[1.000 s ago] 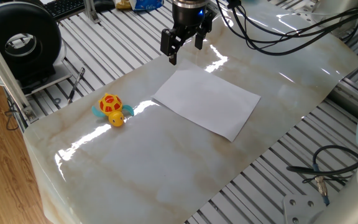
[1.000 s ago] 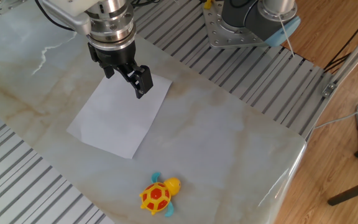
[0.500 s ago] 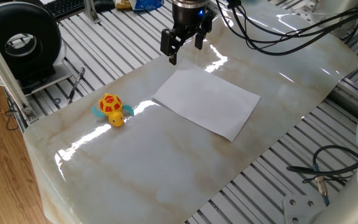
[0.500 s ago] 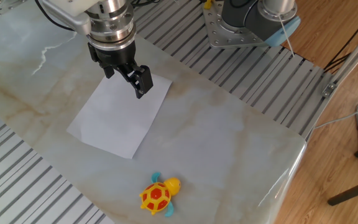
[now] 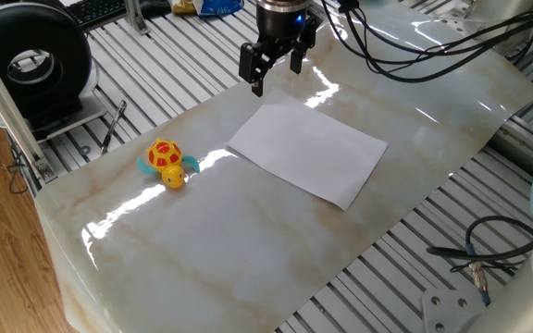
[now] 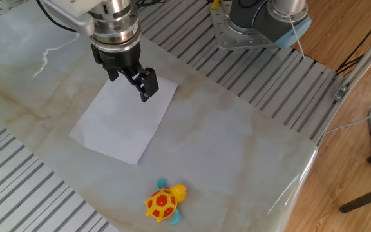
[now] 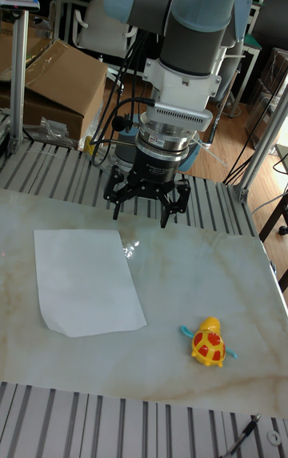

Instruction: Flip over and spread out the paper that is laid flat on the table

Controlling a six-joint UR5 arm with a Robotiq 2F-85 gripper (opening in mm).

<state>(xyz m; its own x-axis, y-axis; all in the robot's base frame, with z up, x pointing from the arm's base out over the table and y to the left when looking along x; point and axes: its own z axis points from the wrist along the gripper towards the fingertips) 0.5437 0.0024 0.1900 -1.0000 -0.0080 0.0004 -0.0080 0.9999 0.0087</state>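
You are looking at the paper (image 5: 308, 153) lying flat on the table (image 5: 248, 250), well apart from the toy turtle (image 5: 167, 164); the gripper (image 5: 276, 74) is hanging raised, wide open and empty, also well apart from the turtle, on its paper side

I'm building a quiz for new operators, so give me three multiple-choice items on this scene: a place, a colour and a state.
1. Where is the turtle? A on the paper; B on the table, apart from the paper; C in the end effector.
2. What colour is the paper? A white; B blue; C black.
3. The end effector is: A shut on the paper; B shut on the turtle; C open and empty.
Answers: 1 B, bare table shows between them; 2 A, it is plain white; 3 C, its jaws stand apart, holding nothing.
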